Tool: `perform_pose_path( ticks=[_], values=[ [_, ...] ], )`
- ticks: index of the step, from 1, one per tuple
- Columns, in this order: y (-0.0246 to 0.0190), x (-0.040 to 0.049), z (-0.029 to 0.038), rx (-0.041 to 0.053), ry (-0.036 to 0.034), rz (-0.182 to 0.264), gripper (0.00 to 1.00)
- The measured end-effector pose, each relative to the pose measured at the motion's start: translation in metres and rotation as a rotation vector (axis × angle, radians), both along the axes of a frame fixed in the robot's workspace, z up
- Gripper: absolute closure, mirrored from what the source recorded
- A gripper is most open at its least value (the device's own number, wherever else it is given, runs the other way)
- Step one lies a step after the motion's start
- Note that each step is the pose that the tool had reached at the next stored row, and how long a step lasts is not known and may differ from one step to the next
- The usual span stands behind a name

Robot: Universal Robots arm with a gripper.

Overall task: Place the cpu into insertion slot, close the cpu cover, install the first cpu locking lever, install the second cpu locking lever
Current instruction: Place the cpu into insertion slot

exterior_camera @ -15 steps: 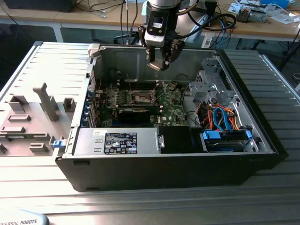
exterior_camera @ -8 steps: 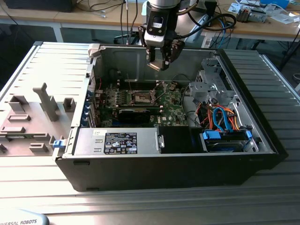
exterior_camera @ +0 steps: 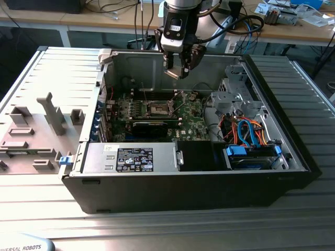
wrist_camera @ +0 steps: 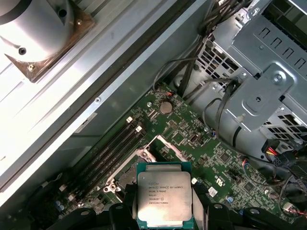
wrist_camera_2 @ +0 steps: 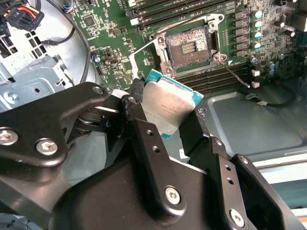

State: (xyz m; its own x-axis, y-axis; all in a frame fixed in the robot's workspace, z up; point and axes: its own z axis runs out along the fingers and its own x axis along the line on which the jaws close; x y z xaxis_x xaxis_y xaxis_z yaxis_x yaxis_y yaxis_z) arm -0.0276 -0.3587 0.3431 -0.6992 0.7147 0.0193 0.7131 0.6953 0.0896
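The exterior view shows the jaws above the open case [exterior_camera: 183, 191]. Both wrist views reveal them gripping the square, matte-silver cpu [wrist_camera: 164, 199] [wrist_camera_2: 168, 103] over the green motherboard [wrist_camera: 194, 127].

Support surface: a grey, ribbed metal table [exterior_camera: 172, 230]. A black, open-topped metal computer case [exterior_camera: 183, 191] rests directly on it, beneath the fingers [exterior_camera: 191, 58] of the gripper [exterior_camera: 179, 70]. A grey fixture plate with raised holders lies to the exterior view's left of the fingers, touching the case.
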Motion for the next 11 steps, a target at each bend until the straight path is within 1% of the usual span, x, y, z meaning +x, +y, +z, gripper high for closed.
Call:
perform_pose_path(
  ticks=[11],
  values=[
    [0.0000,0.0000,0.0000,0.0000,0.0000,-0.011,0.46]
  ],
)
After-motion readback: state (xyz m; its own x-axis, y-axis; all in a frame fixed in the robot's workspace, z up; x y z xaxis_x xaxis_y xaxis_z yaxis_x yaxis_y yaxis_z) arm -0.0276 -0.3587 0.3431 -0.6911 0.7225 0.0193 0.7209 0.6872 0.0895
